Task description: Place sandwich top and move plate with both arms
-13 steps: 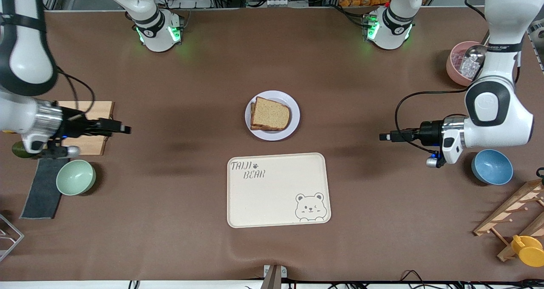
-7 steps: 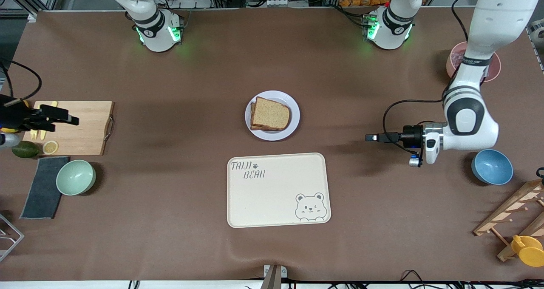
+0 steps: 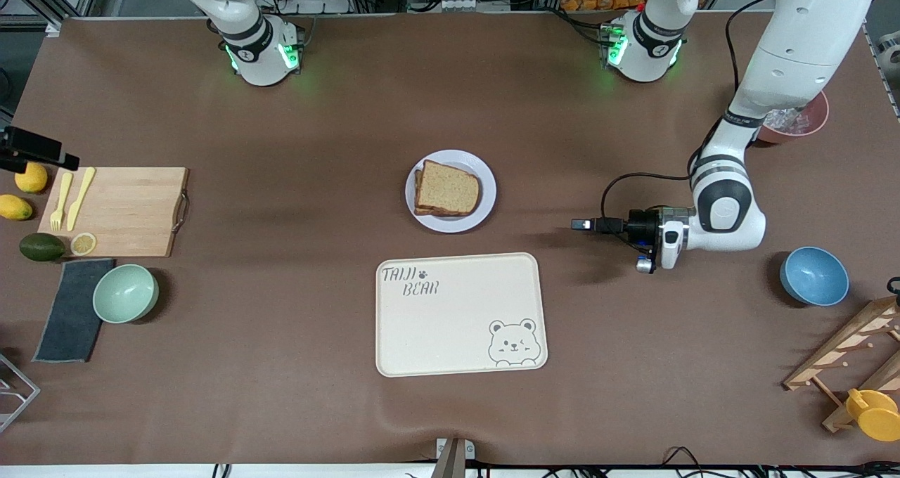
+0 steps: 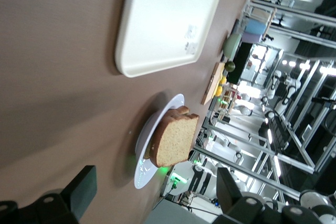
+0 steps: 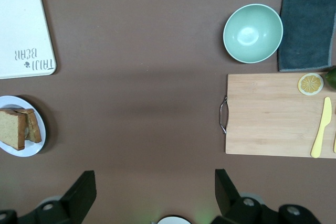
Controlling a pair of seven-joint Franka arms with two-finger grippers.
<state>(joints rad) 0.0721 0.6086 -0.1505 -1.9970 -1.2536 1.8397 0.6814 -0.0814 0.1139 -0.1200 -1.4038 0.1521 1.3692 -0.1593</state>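
The table [image 3: 281, 393] is wide and brown, and the task's things sit near its middle. The tray [image 3: 460, 314], a cream rectangle with a bear drawing, lies toward the edge nearest the front camera. Just beside it, farther from that camera and apart from it, stands the plate [image 3: 485, 211], small, round and pale with a raised rim.

On the plate rests the sandwich top [image 3: 447, 187], a brown slice with a darker crust, lying flat on another slice beneath; its corners come close to the rim. So the bread looks placed, and the plate move is what remains.

The left gripper [image 3: 582, 224] hangs low over bare table toward the left arm's end, level with the plate and pointing at it, well apart. Its wrist view shows the two fingers [image 4: 81, 190] spread wide with nothing between them. The right gripper [image 3: 39, 147] is high over bare table toward the right arm's end, beside the cutting board [image 3: 133, 211], far from the plate; its fingers [image 5: 79, 198] also stand apart and empty.

As a judgement: the plate looks stiff, light and smooth, likely slippery under a pinch, and the bread is soft and would dent or slide if pushed. The bare rim strips facing each arm's end of the table look the best holds, one finger under the lip and one above, clear of the crust. Both sides should rise level, or the stack may slip.
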